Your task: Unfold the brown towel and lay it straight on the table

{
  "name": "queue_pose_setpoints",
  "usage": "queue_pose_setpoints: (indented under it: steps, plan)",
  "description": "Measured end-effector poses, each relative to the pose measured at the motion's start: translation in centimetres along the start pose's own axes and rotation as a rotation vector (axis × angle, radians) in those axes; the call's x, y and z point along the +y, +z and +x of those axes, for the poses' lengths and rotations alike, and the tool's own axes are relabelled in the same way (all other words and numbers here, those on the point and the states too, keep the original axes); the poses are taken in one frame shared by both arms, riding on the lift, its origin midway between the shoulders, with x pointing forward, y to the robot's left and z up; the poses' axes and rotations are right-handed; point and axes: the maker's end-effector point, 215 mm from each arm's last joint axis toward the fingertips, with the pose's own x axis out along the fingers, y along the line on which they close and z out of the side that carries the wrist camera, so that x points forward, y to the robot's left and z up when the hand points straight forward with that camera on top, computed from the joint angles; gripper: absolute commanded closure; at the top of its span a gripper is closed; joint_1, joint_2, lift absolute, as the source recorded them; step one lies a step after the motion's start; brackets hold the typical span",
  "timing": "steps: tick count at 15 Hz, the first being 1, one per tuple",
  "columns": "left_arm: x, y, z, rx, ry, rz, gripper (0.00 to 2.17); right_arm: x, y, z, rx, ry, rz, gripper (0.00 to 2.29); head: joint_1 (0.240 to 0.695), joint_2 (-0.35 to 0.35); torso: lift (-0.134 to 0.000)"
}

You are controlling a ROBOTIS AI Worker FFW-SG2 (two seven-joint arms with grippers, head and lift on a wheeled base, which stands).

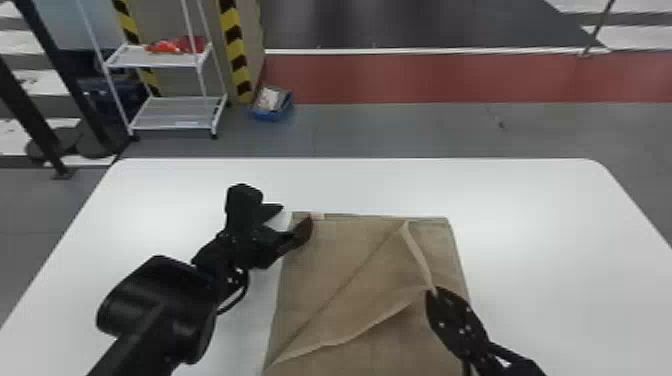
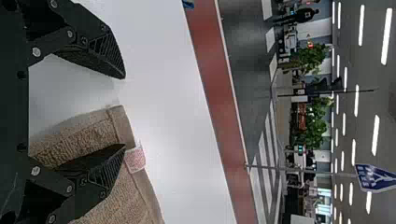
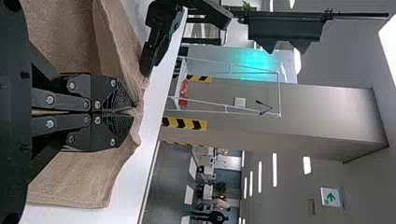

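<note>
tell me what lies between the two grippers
The brown towel, its surface creased, spans the stretch from the left gripper to the right gripper, as the head view shows.

the white, round-cornered table [image 1: 545, 240] carries the brown towel [image 1: 325, 265], partly folded over itself.

1. A brown, roughly rectangular terry-cloth towel [image 1: 350, 250] lies partly folded in the middle of the smooth white table [image 1: 550, 225].
2. Its top layer is raised toward the right, with slanting creases.
3. A small pale label [image 1: 318, 216] marks its far left corner.
</note>
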Motion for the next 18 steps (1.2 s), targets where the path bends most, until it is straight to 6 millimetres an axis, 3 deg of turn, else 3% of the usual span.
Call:
queue_pose_setpoints:
  steps: [7,9,10,14,16,18]
  plan:
    - [-0.1,0.0,-0.1,-0.001,-0.012,-0.008,0.52,0.1,0.2,-0.1,-0.008,0.001,0.002,1.33,0.695,0.027,-0.125]
    - [-0.5,0.4,-0.2,-0.016,-0.022,-0.009,0.99,0.1,0.2,-0.1,-0.008,0.001,0.002,1.33,0.695,0.023,-0.125]
    - [-0.6,0.7,-0.3,-0.03,-0.025,-0.01,1.07,0.1,0.2,-0.1,-0.007,0.0,0.003,1.33,0.695,0.021,-0.125]
    - [-0.5,1.3,-0.6,-0.058,-0.03,-0.008,1.06,0.1,0.2,0.0,-0.009,-0.001,0.003,1.33,0.695,0.022,-0.125]
    - [-0.5,1.5,-0.6,-0.062,-0.027,-0.01,0.56,0.1,0.3,0.0,-0.01,-0.001,0.003,1.33,0.695,0.022,-0.125]
    - [-0.5,1.6,-0.6,-0.065,-0.028,-0.012,0.55,0.1,0.3,0.0,-0.009,0.0,0.002,1.33,0.695,0.021,-0.125]
